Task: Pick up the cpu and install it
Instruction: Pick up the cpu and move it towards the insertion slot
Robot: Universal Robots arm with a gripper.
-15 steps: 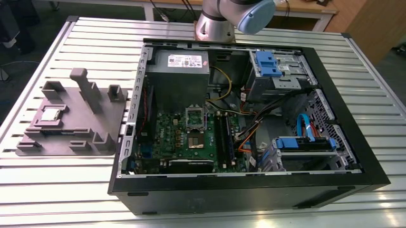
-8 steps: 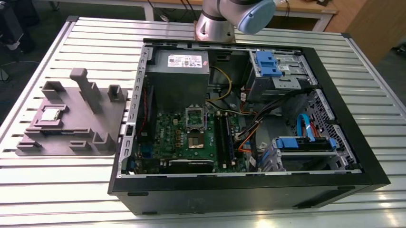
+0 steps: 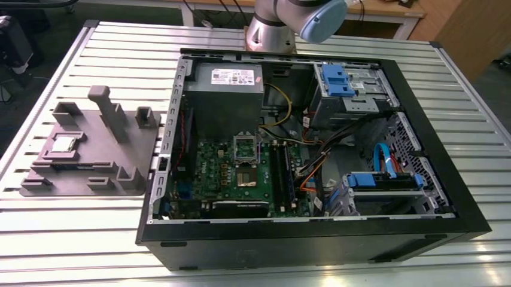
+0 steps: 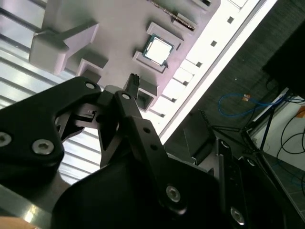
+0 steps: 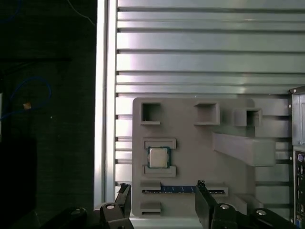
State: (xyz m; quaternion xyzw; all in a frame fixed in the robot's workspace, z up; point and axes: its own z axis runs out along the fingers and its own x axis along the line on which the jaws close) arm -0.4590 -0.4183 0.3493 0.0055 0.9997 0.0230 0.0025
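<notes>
Pincer (image 5: 162,187) fingers stand spread wide with nothing between them. In the first wrist view the two black fingers frame the near edge of the plate (image 5: 190,157), and I judge they hang above it without touching anything. The cpu (image 5: 158,157) lies straight ahead of the pincer, roughly on the centre line between the two fingers and a little beyond their tips. It is square, so it has no long axis to match. Between the tips and the cpu a memory stick (image 5: 183,189) lies in a slot, its length running across from one finger toward the other.

Across the exterior view from its left, the ribbed desk (image 3: 80,239) carries the plate. The cpu sits flat on it, metal top up, in a shallow nest toward the plate's left side, apart from the upright blocks. Just beside the plate stands the open case (image 3: 319,251). Inside it, on the green board, the socket (image 3: 243,175) looks bare; it is well apart from the cpu, with the case wall between them. Further toward the exterior view's right are the drive cages (image 3: 351,101). Part of the arm (image 3: 279,24) shows above the case's far side.

By my judgement the pick has not begun: the cpu rests untouched in its nest and the socket is unfilled.
</notes>
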